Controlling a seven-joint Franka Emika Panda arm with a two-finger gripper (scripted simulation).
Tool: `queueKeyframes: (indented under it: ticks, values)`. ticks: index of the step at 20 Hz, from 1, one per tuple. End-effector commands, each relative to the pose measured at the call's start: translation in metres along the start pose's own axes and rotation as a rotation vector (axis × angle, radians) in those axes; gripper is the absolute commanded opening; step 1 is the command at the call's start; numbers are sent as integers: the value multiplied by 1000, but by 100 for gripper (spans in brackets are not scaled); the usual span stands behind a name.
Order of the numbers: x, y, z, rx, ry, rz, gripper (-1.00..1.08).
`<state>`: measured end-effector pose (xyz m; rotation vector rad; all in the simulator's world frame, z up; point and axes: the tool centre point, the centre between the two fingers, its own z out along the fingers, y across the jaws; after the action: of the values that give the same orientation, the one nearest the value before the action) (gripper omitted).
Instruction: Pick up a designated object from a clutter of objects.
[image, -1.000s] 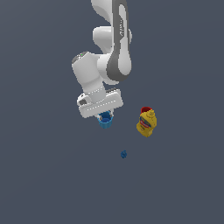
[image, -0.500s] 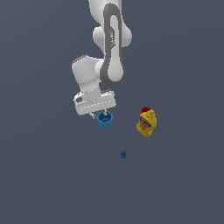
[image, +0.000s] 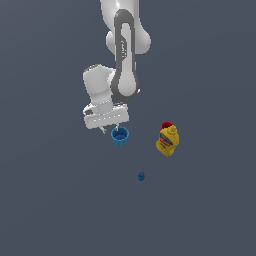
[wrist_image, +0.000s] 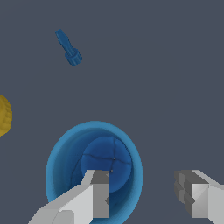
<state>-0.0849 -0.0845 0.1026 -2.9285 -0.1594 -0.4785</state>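
The bright blue cup (image: 120, 136) stands upright on the grey floor, open side up. My gripper (image: 111, 128) hangs just above its rim on the exterior view's left. In the wrist view the gripper (wrist_image: 146, 188) is open and empty. One fingertip (wrist_image: 100, 188) is over the cup's inside (wrist_image: 72, 153). The other fingertip (wrist_image: 192, 190) is outside the rim, so the cup wall lies between them. The yellow mustard bottle (image: 168, 141), the small red item (image: 166, 125) behind it and the tiny dark blue lump (image: 141, 176) lie apart from the cup.
The dark blue lump (wrist_image: 69, 48) and an edge of the yellow bottle (wrist_image: 3, 114) show in the wrist view, away from the fingers. The plain dark grey floor (image: 60, 200) runs all around.
The arm's upper links have swung toward upright and the hand has shifted slightly to the exterior view's left, uncovering more of the cup. The cup and the other objects have not moved.
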Motion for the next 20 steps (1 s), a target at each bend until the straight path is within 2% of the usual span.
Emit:
queueKeyframes:
  ticks: [1,20]
  values:
    - [-2,1,0,-5,-1,0,28]
    - [-3,1,29,-5,-1,0,28]
